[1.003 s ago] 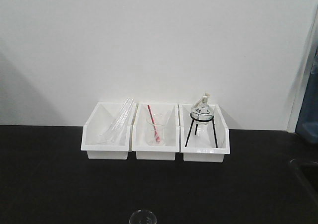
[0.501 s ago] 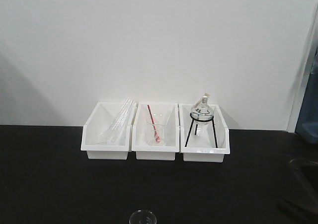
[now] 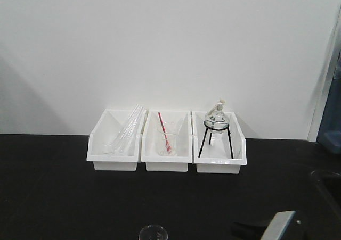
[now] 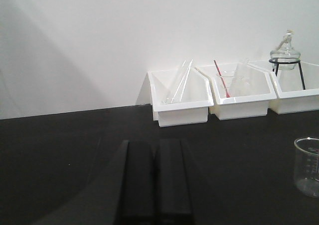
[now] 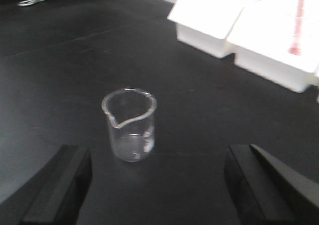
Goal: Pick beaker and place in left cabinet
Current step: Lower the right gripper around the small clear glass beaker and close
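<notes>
A clear beaker (image 5: 129, 125) stands upright, seemingly empty though the view is blurred, on the black table (image 5: 60, 60), untouched just before the wide-open right gripper (image 5: 158, 155), with the left gripper (image 4: 155, 180) pressed closed on nothing to its left and three white bins (image 3: 167, 163) behind.

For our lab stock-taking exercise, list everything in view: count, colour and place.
beaker: one, clear, upright on the table before the bins
bins: three, white, in a row by the wall
glass tubes: several, clear, leaning in the leftmost bin
small glass: one, clear, middle bin, holding a red rod
round flask: one, clear, on a black stand in the rightmost bin
table: one, black
left fingers: two, black, shut, empty
right fingers: two, black, open, short of the beaker, not touching
</notes>
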{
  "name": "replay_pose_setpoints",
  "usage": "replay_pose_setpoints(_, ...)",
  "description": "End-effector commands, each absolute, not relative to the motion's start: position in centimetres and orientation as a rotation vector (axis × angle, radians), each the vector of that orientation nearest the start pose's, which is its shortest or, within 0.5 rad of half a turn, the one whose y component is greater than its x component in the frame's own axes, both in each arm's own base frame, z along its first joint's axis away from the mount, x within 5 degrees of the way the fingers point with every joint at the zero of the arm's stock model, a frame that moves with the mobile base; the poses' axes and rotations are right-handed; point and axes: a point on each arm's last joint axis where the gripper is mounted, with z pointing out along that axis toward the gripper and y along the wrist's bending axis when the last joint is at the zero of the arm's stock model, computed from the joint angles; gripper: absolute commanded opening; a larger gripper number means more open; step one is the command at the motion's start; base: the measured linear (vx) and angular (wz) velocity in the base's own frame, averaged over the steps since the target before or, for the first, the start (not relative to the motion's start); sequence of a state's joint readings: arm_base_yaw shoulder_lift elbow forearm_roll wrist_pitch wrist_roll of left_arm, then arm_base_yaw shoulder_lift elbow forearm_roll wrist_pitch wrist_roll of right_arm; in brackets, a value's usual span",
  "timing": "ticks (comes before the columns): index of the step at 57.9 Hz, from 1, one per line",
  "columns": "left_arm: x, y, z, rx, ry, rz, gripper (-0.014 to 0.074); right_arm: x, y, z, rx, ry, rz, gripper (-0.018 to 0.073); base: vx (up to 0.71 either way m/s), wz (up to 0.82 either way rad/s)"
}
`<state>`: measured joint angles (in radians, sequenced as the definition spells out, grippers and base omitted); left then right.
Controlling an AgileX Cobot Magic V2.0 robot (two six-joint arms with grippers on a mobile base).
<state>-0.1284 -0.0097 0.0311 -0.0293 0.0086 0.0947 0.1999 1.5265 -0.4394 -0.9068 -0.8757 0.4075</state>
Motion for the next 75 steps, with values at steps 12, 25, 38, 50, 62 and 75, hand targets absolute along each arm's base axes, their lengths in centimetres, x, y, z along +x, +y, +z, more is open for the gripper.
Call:
replay_pose_setpoints(12,5.5,-0.7,20.5,0.13,1.423,-0.059,0.0001,25.4,14.9,17.9,-0.911,1.651,0.668,0.0604,0.0,0.0)
replay_pose_setpoints(25,5.5,-0.7,20.5,0.13,1.423,-0.059,0.0001,26.9,18.1,16.4,-0.866,1.704,0.709,0.0603,0.0,0.0)
replay_pose_setpoints(38,5.5,-0.7,20.5,0.13,1.423,-0.059,0.0001,28.8,20.5,14.8,-0.885,1.793,0.66,0.0603,0.0,0.0)
replay_pose_setpoints(50,5.5,-0.7,20.5,0.13,1.423,-0.059,0.0001,30.3,21.9,14.2,-0.896,1.791,0.655,0.0603,0.0,0.0)
replay_pose_setpoints(62,5.5,-0.7,20.5,0.13,1.423,-0.059,0.0001,31.5,22.4,14.0,-0.852,1.791,0.652,0.0603,0.0,0.0)
replay_pose_setpoints(75,5.5,-0.7,20.5,0.13,1.423,-0.059,0.0001,32.8,23.2,13.9,-0.843,1.775,0.654,0.0603,0.0,0.0)
